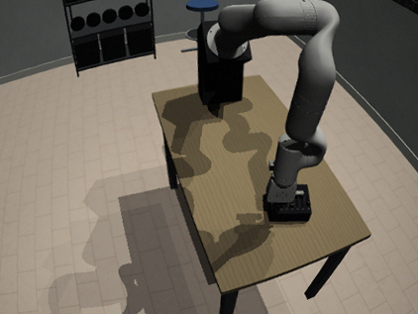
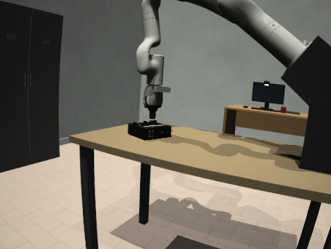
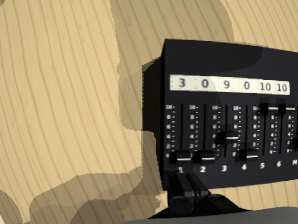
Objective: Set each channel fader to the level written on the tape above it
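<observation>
The black lighting desk [image 3: 229,119] lies near the table's right front edge and also shows in the top view [image 1: 291,205] and the exterior view [image 2: 149,130]. A white tape strip [image 3: 229,86] reads 3, 0, 9, 0, 10, 10. The caps of channel 1 [image 3: 181,157], channel 2 [image 3: 206,157] and channel 4 [image 3: 252,156] sit low. The cap of channel 3 [image 3: 230,137] sits a little higher. The caps of channels 5 and 6 [image 3: 274,106] sit at the top. My gripper [image 3: 183,188] is shut and empty, with its tips at the desk's near end by faders 1 and 2. The desk's right end is cut off.
My arm's black pedestal [image 1: 221,72] stands at the table's far end. The table's edge [image 1: 363,233] runs close beside the desk. A shelf [image 1: 107,19] and a stool [image 1: 202,6] stand on the floor behind, and a second table with a monitor [image 2: 269,93] stands farther off.
</observation>
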